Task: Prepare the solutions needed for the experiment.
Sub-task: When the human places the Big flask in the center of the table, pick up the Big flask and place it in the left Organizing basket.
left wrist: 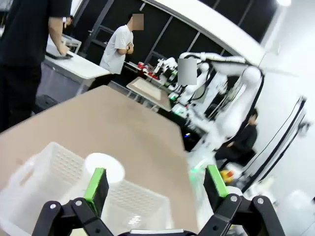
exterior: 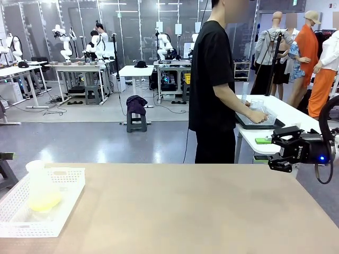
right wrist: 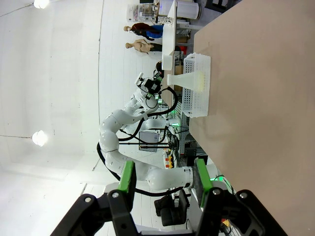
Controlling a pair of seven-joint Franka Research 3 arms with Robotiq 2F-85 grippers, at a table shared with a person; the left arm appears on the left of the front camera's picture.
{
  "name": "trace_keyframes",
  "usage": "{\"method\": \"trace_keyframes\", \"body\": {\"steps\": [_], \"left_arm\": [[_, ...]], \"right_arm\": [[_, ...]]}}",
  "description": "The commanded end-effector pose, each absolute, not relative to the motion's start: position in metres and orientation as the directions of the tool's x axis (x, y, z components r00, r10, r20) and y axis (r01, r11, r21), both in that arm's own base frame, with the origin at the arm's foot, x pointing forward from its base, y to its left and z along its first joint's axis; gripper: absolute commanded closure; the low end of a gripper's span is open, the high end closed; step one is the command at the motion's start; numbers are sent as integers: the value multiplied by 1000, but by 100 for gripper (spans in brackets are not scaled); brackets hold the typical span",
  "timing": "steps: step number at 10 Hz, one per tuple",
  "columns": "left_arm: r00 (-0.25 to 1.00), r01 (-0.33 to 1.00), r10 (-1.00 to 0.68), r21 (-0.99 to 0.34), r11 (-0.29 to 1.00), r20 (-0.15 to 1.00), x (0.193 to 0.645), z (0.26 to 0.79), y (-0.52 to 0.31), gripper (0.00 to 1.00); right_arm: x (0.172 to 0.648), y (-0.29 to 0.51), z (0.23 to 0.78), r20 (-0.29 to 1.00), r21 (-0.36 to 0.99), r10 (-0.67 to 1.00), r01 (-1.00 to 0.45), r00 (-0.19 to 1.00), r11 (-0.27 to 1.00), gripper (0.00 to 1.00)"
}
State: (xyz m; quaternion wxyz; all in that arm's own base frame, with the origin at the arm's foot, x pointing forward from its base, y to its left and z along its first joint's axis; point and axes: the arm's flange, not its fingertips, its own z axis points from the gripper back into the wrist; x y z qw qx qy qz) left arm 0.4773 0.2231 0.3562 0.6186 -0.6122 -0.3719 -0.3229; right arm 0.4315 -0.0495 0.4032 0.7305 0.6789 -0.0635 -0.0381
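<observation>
A clear conical flask (exterior: 41, 188) stands in a white mesh basket (exterior: 16, 225) at the table's near left corner. A shallow layer of pale yellow solution (exterior: 45, 202) lies in its base. My left gripper (left wrist: 155, 183) hovers open off the table's left edge beside the basket (left wrist: 54, 160), with the flask's mouth (left wrist: 104, 166) just beyond its left finger. My right gripper (exterior: 268, 153) hangs open off the table's right edge, pointing left, nothing between its fingers. From the right wrist, that gripper (right wrist: 164, 181) looks along the table to the flask (right wrist: 189, 80) and basket (right wrist: 199, 98) far off.
The tan tabletop (exterior: 201, 211) stretches bare from the basket to the right edge. A person in black (exterior: 212, 79) stands beyond it at a white side table (exterior: 296, 114), hands on a dark tray (exterior: 249, 124) with clear containers.
</observation>
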Motion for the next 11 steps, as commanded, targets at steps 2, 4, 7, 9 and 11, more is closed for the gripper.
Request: {"method": "trace_keyframes", "body": {"steps": [2, 4, 7, 9, 11], "left_arm": [[806, 576, 107, -813, 88, 582, 460, 375, 228, 0], [914, 390, 99, -919, 47, 393, 450, 380, 235, 0], [914, 390, 107, -920, 38, 392, 450, 372, 239, 0], [914, 390, 107, -920, 38, 392, 450, 372, 239, 0], [914, 390, 107, -920, 38, 392, 450, 372, 239, 0]], "right_arm": [[432, -49, 405, 45, 997, -143, -36, 989, 62, 40], [432, -49, 405, 45, 997, -143, -36, 989, 62, 40], [432, -49, 405, 45, 997, -143, -36, 989, 62, 40], [432, -49, 405, 45, 997, -143, -36, 989, 62, 40], [432, -49, 405, 45, 997, -143, -36, 989, 62, 40]]}}
